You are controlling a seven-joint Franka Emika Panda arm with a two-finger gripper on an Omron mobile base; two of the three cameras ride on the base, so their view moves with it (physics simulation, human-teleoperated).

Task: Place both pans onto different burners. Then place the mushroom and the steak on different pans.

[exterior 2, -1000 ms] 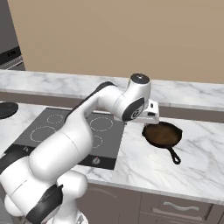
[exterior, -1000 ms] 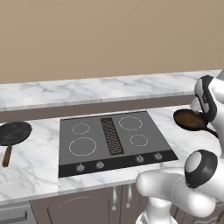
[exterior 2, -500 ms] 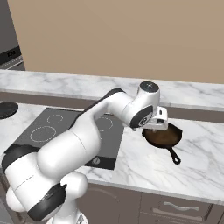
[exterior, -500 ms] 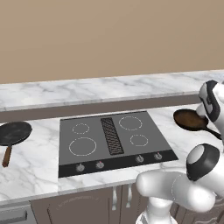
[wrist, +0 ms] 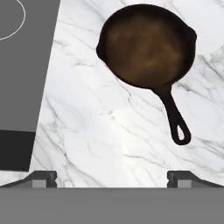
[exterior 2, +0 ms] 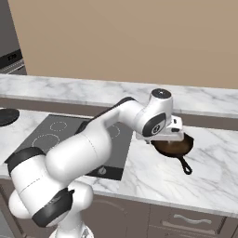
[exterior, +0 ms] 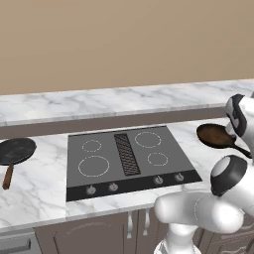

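Observation:
The pan with the reddish-brown inside [wrist: 146, 43] lies on the marble counter right of the cooktop [exterior: 129, 154], its handle pointing toward the counter's front edge. It also shows from both sides [exterior: 213, 135] [exterior 2: 175, 147]. My gripper [wrist: 111, 179] hangs above the counter just short of that pan, jaws wide open and holding nothing; its hand [exterior 2: 167, 135] hovers over the pan's near rim. The black pan with the wooden handle [exterior: 17, 150] rests on the counter left of the cooktop. All the burners [exterior: 93, 166] are bare. The mushroom and the steak are out of view.
A raised marble ledge [exterior: 124, 101] runs along the wall behind the counter. Knobs [exterior: 113, 187] line the cooktop's front strip. A dark vent grille [exterior: 126, 154] splits the cooktop down the middle. Bare marble [wrist: 109, 122] spreads between the cooktop and the reddish-brown pan's handle.
My arm has swung right and slightly down, bringing the hand from beside the cooktop's edge to over the reddish-brown pan. Both pans stay put and the jaws stay open.

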